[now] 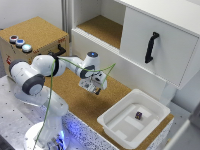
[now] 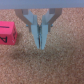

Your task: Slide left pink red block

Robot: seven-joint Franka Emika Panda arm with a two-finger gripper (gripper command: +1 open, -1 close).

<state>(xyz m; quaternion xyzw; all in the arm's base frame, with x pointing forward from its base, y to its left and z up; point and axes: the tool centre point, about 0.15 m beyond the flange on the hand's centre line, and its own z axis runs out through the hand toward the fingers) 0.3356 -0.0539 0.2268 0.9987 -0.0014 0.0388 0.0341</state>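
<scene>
We hover our gripper [image 2: 40, 44] over the cork board, jaws pinched together and holding nothing, with the pink red block [image 2: 6, 34] lying just beside the fingertips and untouched, so we judge the approach is in hand and next we must lower alongside it and push left.

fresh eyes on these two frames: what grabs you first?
The white arm stretched over the cork desk, its tool low above the surface. In the wrist view the tool's fingers are pressed together with nothing between them, and the pink red block sits apart on the cork. Toward the exterior view's right, a white bin holds a small dark cube.
</scene>
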